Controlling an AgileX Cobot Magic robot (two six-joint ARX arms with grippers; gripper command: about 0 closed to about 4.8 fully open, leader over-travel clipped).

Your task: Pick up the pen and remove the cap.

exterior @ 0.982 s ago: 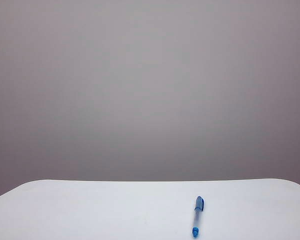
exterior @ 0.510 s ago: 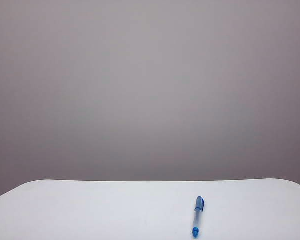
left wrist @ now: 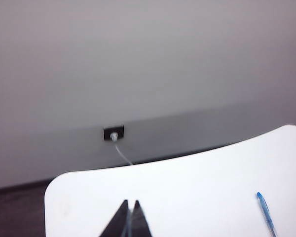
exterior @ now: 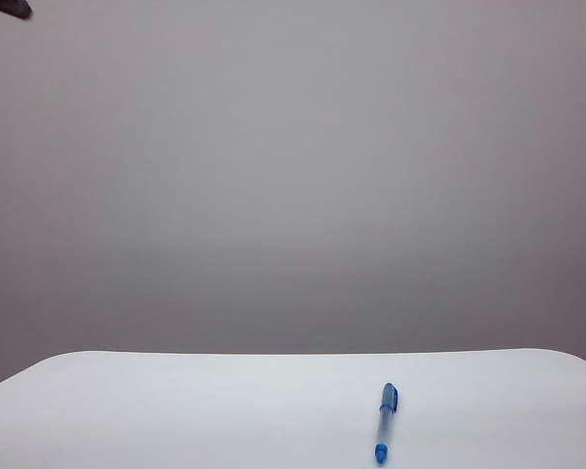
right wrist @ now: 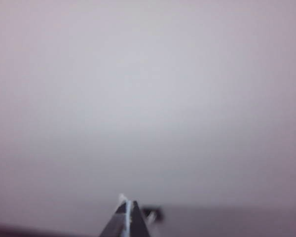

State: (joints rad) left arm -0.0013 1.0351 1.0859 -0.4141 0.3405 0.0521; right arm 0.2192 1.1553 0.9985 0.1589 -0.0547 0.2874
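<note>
The pen (exterior: 384, 424) lies on the white table (exterior: 176, 410) near its front right, with the blue cap (exterior: 389, 397) still on at its far end. My left gripper (left wrist: 130, 203) is shut and empty above the table's left part. The pen (left wrist: 266, 216) lies well off to one side of it. My right gripper (right wrist: 128, 203) is also shut and empty and faces the grey wall; neither pen nor table shows in its view. In the exterior view only a dark tip of an arm (exterior: 7, 7) shows, in the top left corner.
A grey wall stands behind the table. Low on it is a dark socket (left wrist: 113, 133) with a white cable running down behind the table's far edge (left wrist: 138, 165). The table's rounded corners (left wrist: 52, 185) drop to a dark floor.
A dark tip of an arm has come into the top left corner of the exterior view. The pen has not moved.
</note>
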